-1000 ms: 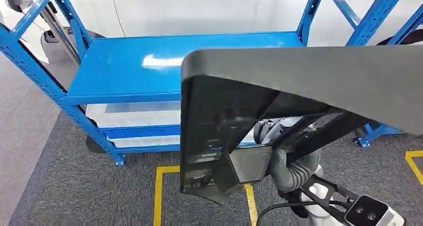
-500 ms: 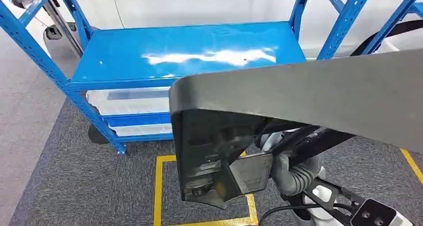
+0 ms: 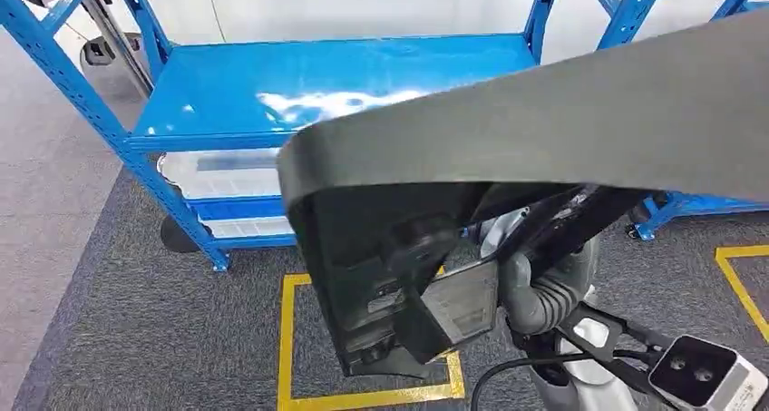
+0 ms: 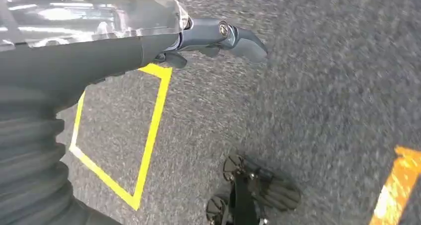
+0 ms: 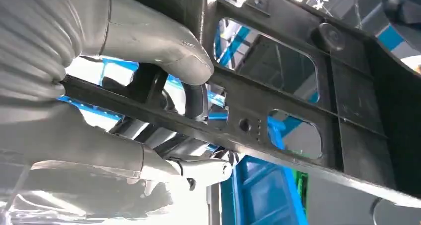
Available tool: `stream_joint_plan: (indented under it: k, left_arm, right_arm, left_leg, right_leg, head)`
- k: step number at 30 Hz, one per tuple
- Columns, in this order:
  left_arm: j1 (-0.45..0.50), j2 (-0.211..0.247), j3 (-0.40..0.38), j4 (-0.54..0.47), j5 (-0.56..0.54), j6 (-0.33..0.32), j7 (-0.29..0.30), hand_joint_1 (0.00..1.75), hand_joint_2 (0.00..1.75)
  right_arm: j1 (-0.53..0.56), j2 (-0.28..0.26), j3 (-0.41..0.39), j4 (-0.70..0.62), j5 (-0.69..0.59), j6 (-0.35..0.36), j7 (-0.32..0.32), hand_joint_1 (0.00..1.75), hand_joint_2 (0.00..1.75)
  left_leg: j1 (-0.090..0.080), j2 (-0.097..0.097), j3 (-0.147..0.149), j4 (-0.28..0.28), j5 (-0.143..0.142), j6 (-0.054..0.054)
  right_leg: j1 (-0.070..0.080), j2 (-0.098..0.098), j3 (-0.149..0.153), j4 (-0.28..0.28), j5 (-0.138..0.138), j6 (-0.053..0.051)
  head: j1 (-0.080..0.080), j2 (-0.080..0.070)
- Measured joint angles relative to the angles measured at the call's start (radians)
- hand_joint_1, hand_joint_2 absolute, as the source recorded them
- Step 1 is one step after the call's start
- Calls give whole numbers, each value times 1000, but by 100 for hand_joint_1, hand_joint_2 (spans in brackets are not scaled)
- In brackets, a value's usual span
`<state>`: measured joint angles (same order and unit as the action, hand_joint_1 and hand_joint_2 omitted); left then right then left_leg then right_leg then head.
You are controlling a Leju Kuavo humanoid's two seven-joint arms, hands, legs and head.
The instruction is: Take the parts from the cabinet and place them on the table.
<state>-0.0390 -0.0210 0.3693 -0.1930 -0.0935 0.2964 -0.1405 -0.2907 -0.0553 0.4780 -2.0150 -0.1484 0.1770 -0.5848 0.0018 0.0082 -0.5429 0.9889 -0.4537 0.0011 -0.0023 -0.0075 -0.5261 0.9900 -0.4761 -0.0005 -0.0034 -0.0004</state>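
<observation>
The right robot hand (image 5: 149,86) is wrapped around a rib of the large black part (image 3: 544,130) (held above it, before the blue cabinet (image 3: 335,84)); the left robot hand (image 4: 208,38) is open, fingers apart above the floor.

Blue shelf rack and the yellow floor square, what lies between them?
In the head view, bare grey carpet separates the blue shelf rack from the yellow floor square. The black plastic part, held in the right hand, hangs in front of that stretch.

grey carpet (image 3: 136,338) (yellow tape (image 3: 288,338)), blue shelving (image 3: 227,93).
</observation>
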Motion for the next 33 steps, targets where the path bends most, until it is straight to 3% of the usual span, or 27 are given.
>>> stream_joint_plan:
  k: [1,2,3,5,6,7,8,9,10,11,12,15,16,18,20,21,22,23,25,26,27,29,31,32,33]
  left_arm:
    - [0,-1,5,0,3,3,5,0,175]
    - [-1,-2,8,0,8,3,6,0,175]
    - [-2,-2,14,0,9,4,7,0,175]
    - [-1,-4,23,0,10,12,7,0,175]
    - [-1,-5,25,0,10,20,7,0,175]
    - [-1,-5,29,0,10,27,7,0,175]
    - [-1,-6,32,0,10,34,3,0,175]
    - [-2,-10,38,0,10,37,-2,0,175]
    - [-3,-12,41,0,10,43,-5,0,175]
    - [-3,-13,44,0,9,45,-6,0,175]
    - [-2,-14,45,0,5,45,-5,0,175]
    - [-3,-15,46,0,-7,40,4,0,175]
    - [-3,-16,46,0,-12,40,7,0,175]
    - [-1,-17,46,0,-18,40,12,0,175]
    - [4,-16,46,0,-26,40,15,0,175]
    - [7,-16,46,0,-31,40,15,0,175]
    - [9,-16,46,0,-33,39,15,0,175]
    - [10,-16,46,0,-34,37,15,0,175]
    - [9,-14,45,0,-45,33,16,0,175]
    - [9,-13,45,0,-49,32,20,0,175]
    - [9,-9,45,0,-54,32,27,0,175]
    - [8,-10,45,0,-55,34,34,0,175]
    - [-1,-10,45,0,-56,37,37,0,175]
    - [-1,-11,44,0,-56,39,37,0,175]
    - [-1,-10,44,0,-58,41,36,0,175]
  right_arm:
    - [-3,-6,-1,0,0,-2,-3,175,175]
    - [-4,-14,-2,0,0,-2,-10,175,175]
    - [-4,-24,-4,2,1,0,-23,175,175]
    - [0,-48,-5,14,13,6,-65,175,175]
    - [0,-58,-5,26,20,5,-84,175,175]
    - [-1,-66,-5,38,25,3,-92,175,175]
    - [-6,-73,-5,50,27,-1,-93,175,175]
    - [-19,-77,-5,65,27,-10,-93,175,175]
    - [-40,-77,-1,80,27,-20,-93,175,175]
    - [-61,-77,2,91,26,-31,-91,175,175]
    - [-78,-77,11,106,27,-38,-88,175,175]
    - [-100,-79,22,130,23,-66,-87,175,175]
    - [-103,-80,28,135,23,-74,-87,175,175]
    - [-106,-83,38,141,23,-84,-91,175,175]
    - [-98,-84,53,147,24,-88,-94,175,175]
    - [-89,-88,59,149,29,-88,-95,175,175]
    - [-79,-92,61,150,31,-88,-95,175,175]
    - [-72,-96,63,150,32,-88,-95,175,175]
    - [-67,-106,64,149,37,-89,-96,175,175]
    - [-65,-110,64,148,37,-89,-96,175,175]
    - [-61,-114,64,147,38,-89,-96,175,175]
    - [-53,-121,64,143,38,-87,-96,175,175]
    - [-41,-129,63,141,39,-76,-96,175,175]
    - [-37,-132,61,137,39,-71,-96,175,175]
    - [-35,-136,56,132,38,-68,-96,175,175]
  left_leg:
    - [12,4,4,-16,10,9]
    - [10,6,3,-19,13,14]
    - [10,7,-1,-19,15,19]
    - [8,13,-8,-18,17,22]
    - [8,18,-10,-17,18,22]
    - [8,23,-10,-15,18,21]
    - [8,29,-10,-13,18,21]
    - [8,36,-10,-9,16,18]
    - [8,43,-10,-3,13,14]
    - [4,50,-12,1,9,8]
    - [-2,56,-15,9,6,3]
    - [-2,79,-16,6,10,-11]
    - [-1,85,-17,9,5,-16]
    - [6,26,-46,78,-53,-28]
    - [8,7,-121,249,-137,-34]
    - [8,4,-149,313,-158,-35]
    - [8,3,-159,336,-155,-33]
    - [8,3,-145,307,-129,-30]
    - [8,-11,-60,138,-35,-21]
    - [8,-42,-19,49,2,-13]
    - [12,-89,-4,24,-16,-8]
    - [6,-75,-5,10,-12,-8]
    - [3,-57,-3,4,-7,0]
    - [15,-41,2,-9,1,10]
    - [13,-29,3,-12,3,17]
  right_leg:
    - [2,1,-2,7,-9,8]
    - [-1,3,-13,30,-29,12]
    - [-2,5,-43,89,-66,13]
    - [-5,5,-133,270,-142,20]
    - [-6,5,-161,322,-150,22]
    - [-8,5,-165,325,-135,24]
    - [-11,4,-145,279,-97,25]
    - [-12,-1,-106,193,-47,24]
    - [-12,-21,-58,93,1,21]
    - [-9,-63,-28,23,9,18]
    - [0,-58,-30,18,10,8]
    - [1,-29,-43,22,15,-7]
    - [-3,-19,-42,14,23,-18]
    - [-7,-7,-46,13,29,-27]
    - [-5,13,-54,14,32,-32]
    - [-4,23,-56,14,33,-33]
    - [-3,33,-56,15,33,-32]
    - [-2,46,-56,16,33,-32]
    - [-1,71,-52,19,33,-31]
    - [-1,83,-51,20,32,-28]
    - [-1,90,-57,19,35,-22]
    - [-10,113,-71,23,42,-7]
    - [-13,134,-73,16,49,7]
    - [-11,112,-75,23,41,11]
    - [-5,61,-90,56,14,15]
  head:
    - [0,0]
    - [0,0]
    - [0,0]
    - [0,0]
    - [0,0]
    - [0,0]
    - [0,0]
    - [0,0]
    - [0,0]
    - [0,0]
    - [0,0]
    - [0,0]
    - [0,0]
    - [0,0]
    - [0,0]
    - [0,0]
    - [0,0]
    - [0,0]
    - [0,0]
    - [0,0]
    - [0,0]
    - [0,0]
    - [0,0]
    - [0,0]
    - [0,0]
